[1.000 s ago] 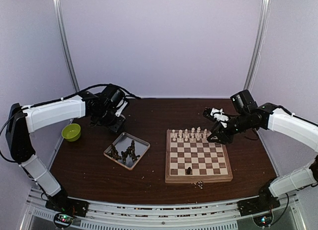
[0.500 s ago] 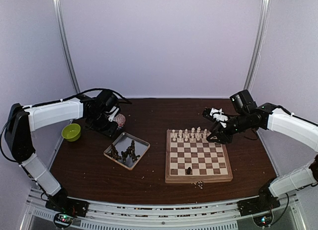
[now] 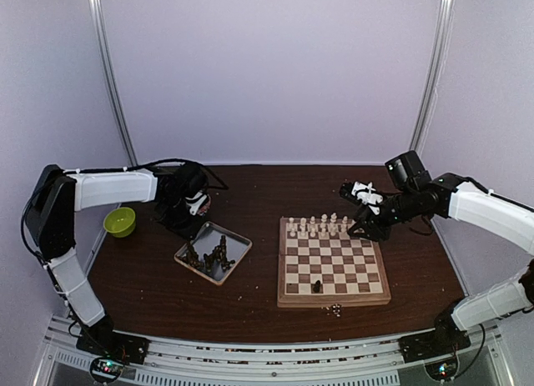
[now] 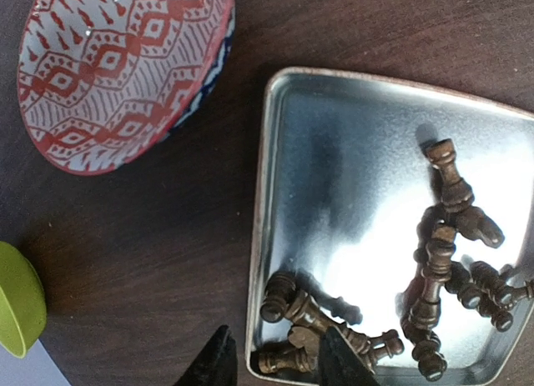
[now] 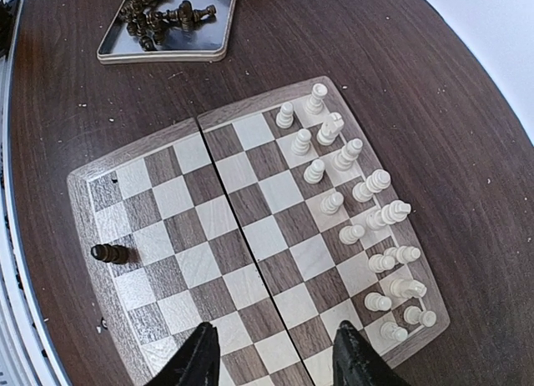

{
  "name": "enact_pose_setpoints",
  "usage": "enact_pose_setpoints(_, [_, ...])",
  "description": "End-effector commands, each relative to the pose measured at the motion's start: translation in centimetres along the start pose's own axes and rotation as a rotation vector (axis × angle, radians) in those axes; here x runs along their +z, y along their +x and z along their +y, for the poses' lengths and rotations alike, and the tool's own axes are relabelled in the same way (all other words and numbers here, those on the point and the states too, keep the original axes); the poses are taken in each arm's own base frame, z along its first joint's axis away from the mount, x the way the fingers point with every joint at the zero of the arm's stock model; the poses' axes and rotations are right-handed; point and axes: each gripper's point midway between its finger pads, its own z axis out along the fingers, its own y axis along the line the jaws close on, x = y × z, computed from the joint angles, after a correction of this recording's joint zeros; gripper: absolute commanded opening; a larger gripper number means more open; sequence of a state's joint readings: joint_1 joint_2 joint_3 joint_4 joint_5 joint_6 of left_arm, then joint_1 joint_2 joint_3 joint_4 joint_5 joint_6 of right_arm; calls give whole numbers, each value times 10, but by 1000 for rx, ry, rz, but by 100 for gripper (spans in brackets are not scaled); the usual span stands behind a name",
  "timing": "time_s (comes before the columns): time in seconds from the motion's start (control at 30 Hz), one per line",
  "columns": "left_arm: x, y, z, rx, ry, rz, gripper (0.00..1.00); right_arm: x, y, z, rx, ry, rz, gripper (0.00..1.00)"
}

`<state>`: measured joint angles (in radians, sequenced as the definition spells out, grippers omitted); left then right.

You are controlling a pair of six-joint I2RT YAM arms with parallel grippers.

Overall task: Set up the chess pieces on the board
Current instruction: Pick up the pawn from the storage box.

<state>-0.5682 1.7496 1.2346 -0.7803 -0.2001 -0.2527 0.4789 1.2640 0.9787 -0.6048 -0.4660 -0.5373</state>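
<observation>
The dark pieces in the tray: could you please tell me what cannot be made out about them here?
- Left wrist view: the dark pieces overlap in heaps, so no sure count; the tray is cut off by the right edge.
- Same view: the left gripper runs off the bottom edge; contact with pieces unclear.
- Top view: pieces too small to tell types.

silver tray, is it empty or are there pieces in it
Not empty: the silver tray holds a jumble of dark chess pieces, most lying on their sides.
</observation>
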Motion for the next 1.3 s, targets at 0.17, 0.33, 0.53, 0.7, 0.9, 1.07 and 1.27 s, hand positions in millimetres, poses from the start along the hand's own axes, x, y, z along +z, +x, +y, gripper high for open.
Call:
enact_pose_setpoints(0.17, [19, -10, 1, -18, 15, 34, 31, 4, 6, -1, -39, 28, 26, 47])
enact_pose_setpoints(0.33, [24, -5, 1, -16, 10, 58, 30, 5, 7, 0, -46, 26, 32, 47])
enact_pose_setpoints(0.53, [29, 3, -1, -12, 17, 84, 26, 8, 9, 3, -54, 18, 44, 47])
enact_pose_setpoints(0.7, [32, 9, 0, -9, 13, 99, 26, 10, 9, 4, -60, 15, 50, 47])
enact_pose_setpoints(0.9, [35, 16, 0, 2, 11, 115, 25, 11, 9, 5, -67, 17, 57, 48])
enact_pose_setpoints(1.07, [37, 19, 0, 2, 8, 124, 25, 12, 10, 6, -67, 16, 60, 48])
enact_pose_setpoints(1.27, [40, 21, -1, 4, 12, 134, 23, 13, 10, 7, -72, 14, 63, 48])
